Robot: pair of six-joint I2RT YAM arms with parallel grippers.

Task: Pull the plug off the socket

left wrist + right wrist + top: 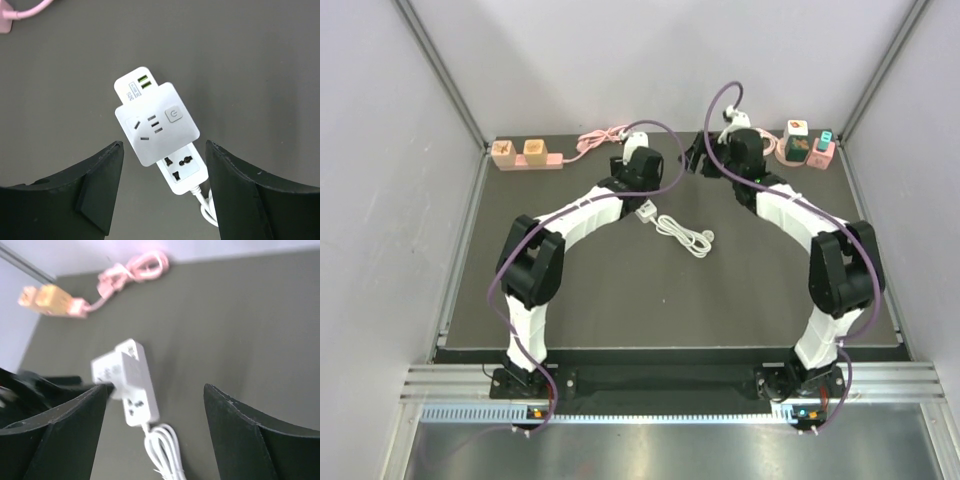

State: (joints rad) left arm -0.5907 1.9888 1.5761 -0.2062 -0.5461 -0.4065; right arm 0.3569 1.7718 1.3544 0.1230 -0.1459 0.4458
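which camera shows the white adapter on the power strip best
Left wrist: the adapter sits mid-frame, sharp, seen from above, every detail clear. Right wrist shows it blurred and at a slant; the top view shows only a tiny, partly hidden white shape.

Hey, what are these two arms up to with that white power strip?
The left end effector hovers open right above a white power strip lying on the dark table. A square white plug is still seated in the strip, so nothing has been pulled off yet. The right end effector is open too, holds nothing, and sits off to the side, pointed toward the strip.
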